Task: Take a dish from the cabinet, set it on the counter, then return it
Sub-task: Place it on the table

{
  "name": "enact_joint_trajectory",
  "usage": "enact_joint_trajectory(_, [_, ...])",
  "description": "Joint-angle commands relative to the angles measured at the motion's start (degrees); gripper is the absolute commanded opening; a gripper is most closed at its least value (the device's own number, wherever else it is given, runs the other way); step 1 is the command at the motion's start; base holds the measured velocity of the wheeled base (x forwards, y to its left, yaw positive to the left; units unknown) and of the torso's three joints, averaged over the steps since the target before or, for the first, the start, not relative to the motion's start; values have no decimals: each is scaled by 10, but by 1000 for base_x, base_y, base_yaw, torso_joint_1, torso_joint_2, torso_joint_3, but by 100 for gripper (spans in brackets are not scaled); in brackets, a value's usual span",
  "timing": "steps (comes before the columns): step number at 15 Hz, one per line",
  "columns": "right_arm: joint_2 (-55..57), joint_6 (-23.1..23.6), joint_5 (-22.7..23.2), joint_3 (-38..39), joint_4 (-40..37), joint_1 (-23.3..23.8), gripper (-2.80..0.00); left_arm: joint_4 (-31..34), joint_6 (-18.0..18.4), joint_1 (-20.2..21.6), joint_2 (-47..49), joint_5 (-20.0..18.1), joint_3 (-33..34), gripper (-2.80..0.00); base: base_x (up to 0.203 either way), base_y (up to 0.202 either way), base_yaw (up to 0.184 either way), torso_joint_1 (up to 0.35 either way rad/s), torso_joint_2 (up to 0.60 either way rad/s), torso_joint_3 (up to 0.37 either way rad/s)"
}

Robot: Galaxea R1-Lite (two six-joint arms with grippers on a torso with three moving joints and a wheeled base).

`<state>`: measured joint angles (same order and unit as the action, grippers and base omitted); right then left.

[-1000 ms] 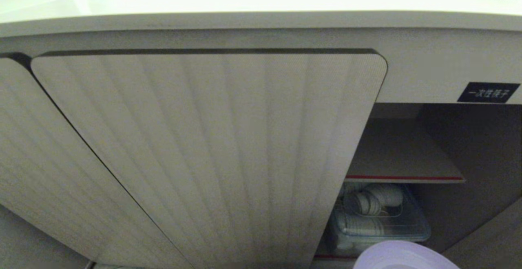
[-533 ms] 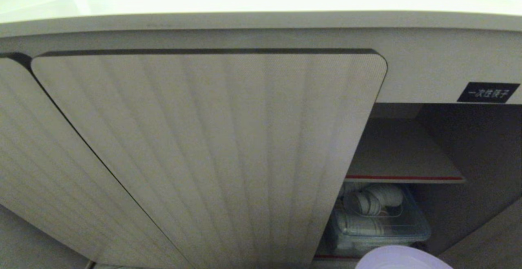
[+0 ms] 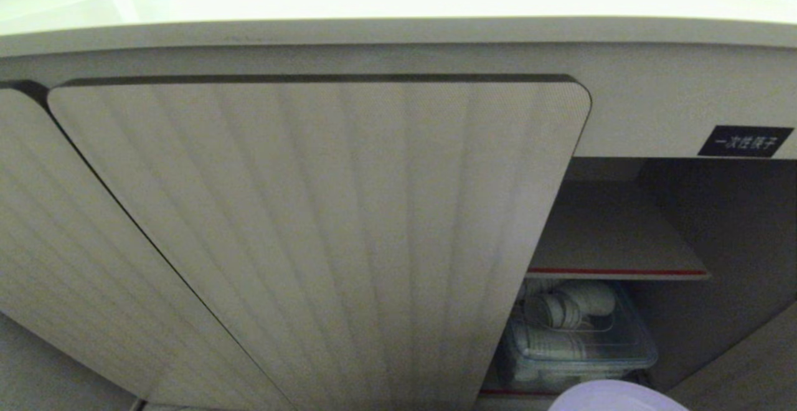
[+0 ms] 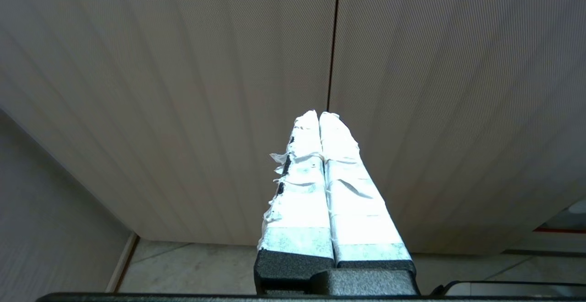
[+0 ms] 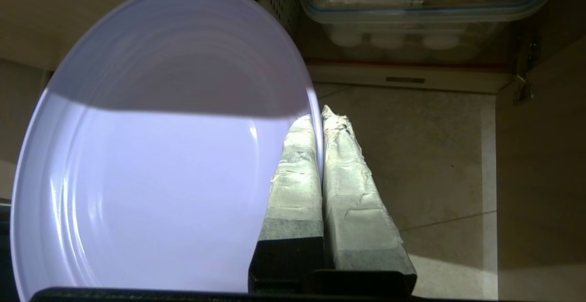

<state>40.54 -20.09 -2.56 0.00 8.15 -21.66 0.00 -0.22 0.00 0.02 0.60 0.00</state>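
1. A clear lidded container [image 3: 576, 349] is seen on the cabinet's [image 3: 324, 224] bottom level, at about 5 o'clock in the head view, below the red-edged shelf [image 3: 616, 255]; stacked white cup-like items are held in it, though exactly what they are cannot be told.
2. In the right wrist view the same container [image 5: 425, 4] is seen, with round white pieces along its lower part.
3. The dish [image 5: 160, 155] is gripped at its rim by the right hand [image 5: 322, 114], whose taped fingers [image 5: 352, 178] are closed on it, one on each face; it is held tilted over the tiled floor [image 5: 439, 164] in front of the open compartment.
4. In the head view only a sliver of the dish [image 3: 616, 398] is shown, at 5 o'clock on the bottom edge.
5. The left hand [image 4: 319, 115] is seen closed on nothing, pointed at the ribbed doors [image 4: 412, 110].
6. The tabletop [image 3: 373, 6] lies at 12 o'clock.
7. Compared with a second ago, less of the dish is visible in the head view; it has sunk toward the bottom edge.
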Motion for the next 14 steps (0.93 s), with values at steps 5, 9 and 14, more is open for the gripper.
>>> enact_joint_trajectory(5, [-16,4,-1,0,-10,0,-280,0,0,0,0,0,0,-280,0,0,0,0,0,0])
enact_joint_trajectory(9, [-24,24,-1,0,-11,0,-280,0,0,0,0,0,0,-280,0,0,0,0,0,0])
enact_joint_trajectory(14, [-30,30,-1,0,-4,0,-280,0,0,0,0,0,0,-280,0,0,0,0,0,0])
